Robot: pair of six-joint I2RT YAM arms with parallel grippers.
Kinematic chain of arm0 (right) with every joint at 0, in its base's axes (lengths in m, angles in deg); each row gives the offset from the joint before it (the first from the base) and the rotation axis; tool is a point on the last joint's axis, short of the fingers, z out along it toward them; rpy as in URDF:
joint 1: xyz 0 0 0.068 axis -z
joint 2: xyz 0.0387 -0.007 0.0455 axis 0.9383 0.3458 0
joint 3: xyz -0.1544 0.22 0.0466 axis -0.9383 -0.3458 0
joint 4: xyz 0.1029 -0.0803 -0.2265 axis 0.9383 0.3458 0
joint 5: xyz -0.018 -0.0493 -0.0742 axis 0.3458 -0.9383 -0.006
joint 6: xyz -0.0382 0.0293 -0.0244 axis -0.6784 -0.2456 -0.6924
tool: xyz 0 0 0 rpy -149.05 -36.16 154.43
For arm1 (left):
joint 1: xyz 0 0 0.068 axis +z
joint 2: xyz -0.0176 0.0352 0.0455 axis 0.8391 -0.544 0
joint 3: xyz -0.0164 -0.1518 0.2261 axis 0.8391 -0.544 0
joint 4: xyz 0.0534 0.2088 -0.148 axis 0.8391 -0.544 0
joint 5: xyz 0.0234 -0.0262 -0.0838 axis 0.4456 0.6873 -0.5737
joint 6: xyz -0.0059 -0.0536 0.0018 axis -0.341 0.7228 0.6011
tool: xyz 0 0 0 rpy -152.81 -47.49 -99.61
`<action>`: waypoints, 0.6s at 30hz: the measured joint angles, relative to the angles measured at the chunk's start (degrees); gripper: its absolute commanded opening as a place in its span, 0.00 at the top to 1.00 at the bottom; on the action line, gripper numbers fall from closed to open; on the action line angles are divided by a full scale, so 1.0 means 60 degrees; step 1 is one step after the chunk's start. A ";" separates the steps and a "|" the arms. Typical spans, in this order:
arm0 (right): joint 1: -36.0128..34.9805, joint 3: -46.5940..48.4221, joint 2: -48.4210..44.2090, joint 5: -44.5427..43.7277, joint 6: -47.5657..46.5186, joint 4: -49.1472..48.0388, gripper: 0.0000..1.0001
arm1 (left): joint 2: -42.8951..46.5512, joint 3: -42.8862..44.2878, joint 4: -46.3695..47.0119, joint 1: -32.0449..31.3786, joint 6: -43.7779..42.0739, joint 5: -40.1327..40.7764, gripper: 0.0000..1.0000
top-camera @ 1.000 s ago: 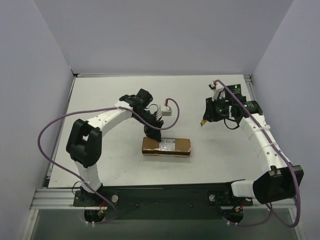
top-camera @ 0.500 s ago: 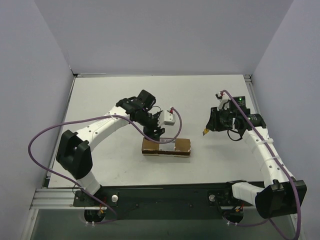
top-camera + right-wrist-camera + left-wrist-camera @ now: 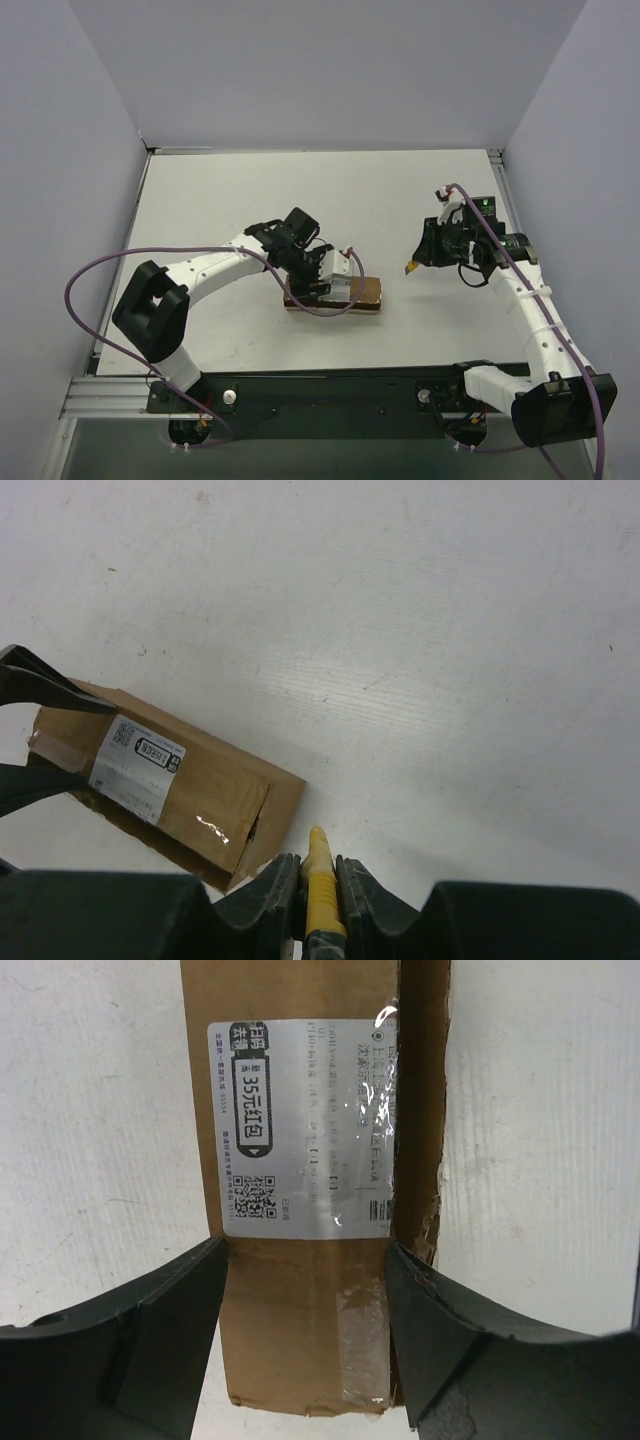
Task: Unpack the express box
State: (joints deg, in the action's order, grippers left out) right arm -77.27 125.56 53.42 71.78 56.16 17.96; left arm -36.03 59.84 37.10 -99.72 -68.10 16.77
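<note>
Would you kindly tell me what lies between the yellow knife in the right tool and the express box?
Only bare table separates the yellow knife in the right tool from the express box; the right wrist view shows this.

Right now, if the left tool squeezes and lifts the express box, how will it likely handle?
Probably stiff: the express box shows flat cardboard faces and crisp edges. Unlikely to roll or tip, lying long and low on the table. Its glossy tape could slip under the left tool straddling it.
</note>
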 measured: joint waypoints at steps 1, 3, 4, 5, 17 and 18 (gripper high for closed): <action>0.0007 0.0000 -0.0044 -0.0033 -0.0047 0.0069 1.00 | 0.0000 -0.0106 0.0208 -0.0036 0.0000 0.0073 0.27; 0.0095 0.0000 -0.0113 -0.0073 -0.0084 0.0211 1.00 | 0.0029 -0.0244 0.0543 -0.0091 0.0018 0.0117 0.27; 0.0171 0.0000 -0.0138 -0.0095 -0.0091 0.0277 1.00 | 0.0055 -0.0317 0.0718 -0.0117 0.0015 0.0117 0.27; 0.0251 0.0000 -0.0164 -0.0106 -0.0098 0.0321 1.00 | 0.0058 -0.0357 0.0809 -0.0131 0.0011 0.0117 0.27; 0.0506 0.0004 -0.0029 -0.0076 -0.0076 0.0430 1.00 | -0.1435 0.1650 -0.0423 0.0208 0.0058 -0.0568 0.44; 0.0506 0.0007 0.0055 -0.0073 -0.0073 0.0423 1.00 | -0.1789 0.2138 -0.0725 0.0382 0.0124 -0.0820 0.46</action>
State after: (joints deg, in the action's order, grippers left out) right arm -74.24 125.61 53.75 71.34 55.73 20.50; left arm -46.76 72.67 32.75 -97.43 -67.35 11.85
